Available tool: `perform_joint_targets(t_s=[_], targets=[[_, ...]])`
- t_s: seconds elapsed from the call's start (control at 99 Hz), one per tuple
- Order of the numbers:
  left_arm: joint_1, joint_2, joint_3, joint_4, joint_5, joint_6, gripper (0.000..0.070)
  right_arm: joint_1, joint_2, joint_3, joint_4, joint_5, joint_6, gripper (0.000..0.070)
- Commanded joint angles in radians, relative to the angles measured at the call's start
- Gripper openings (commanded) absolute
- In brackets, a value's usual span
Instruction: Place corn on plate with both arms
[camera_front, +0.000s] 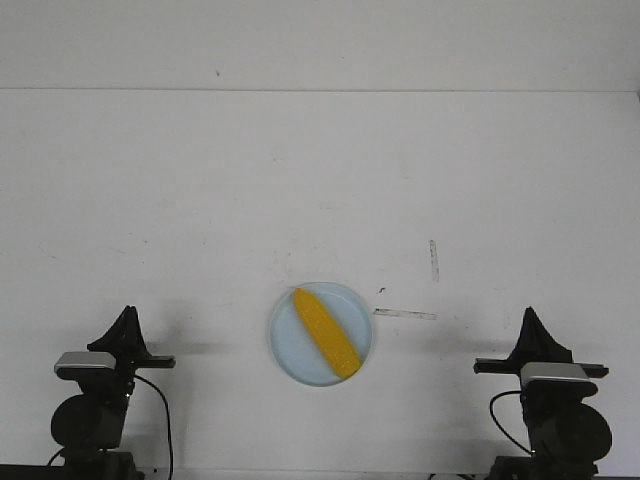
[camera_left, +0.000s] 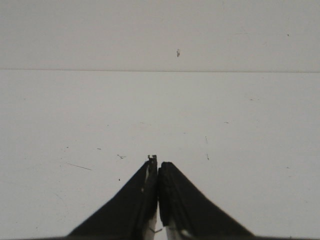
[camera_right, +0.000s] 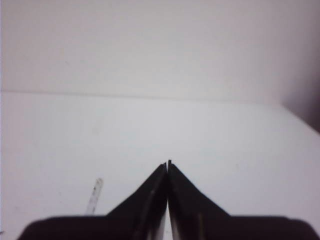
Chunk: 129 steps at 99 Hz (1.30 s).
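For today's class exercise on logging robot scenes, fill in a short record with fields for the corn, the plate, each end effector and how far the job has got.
corn: yellow cob lying diagonally on the plate, narrow tip toward the far left
plate: pale blue, round, on the white table between the two arms
left end effector: shut, empty, apart from the plate, near the table's left front
right end effector: shut, empty, apart from the plate, near the right front
other marks: strips of clear tape right of the plate
task state: corn rests on the plate
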Motion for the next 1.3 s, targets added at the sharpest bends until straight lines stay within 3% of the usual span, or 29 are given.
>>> perform_joint_targets(t_s=[0.0,0.152,0.303,1.294], targets=[[0.002,-0.001,-0.021,0.015,0.002,0.002,0.0,-0.004,-0.027,-0.061,0.073,-0.004,0.045,0.0001],[0.002,-0.001,-0.021,0.015,0.002,0.002,0.0,-0.004,-0.05,-0.239,0.272,-0.003,0.049,0.0001],[0.002,-0.001,-0.021,0.011,0.002,0.002,0.0,-0.003,-0.05,-0.24,0.171,0.003,0.048,0.0001],[0.002,-0.001,-0.021,0.008,0.002,0.002,0.0,-0.003,-0.05,-0.24,0.172,0.005,0.048,0.0001]])
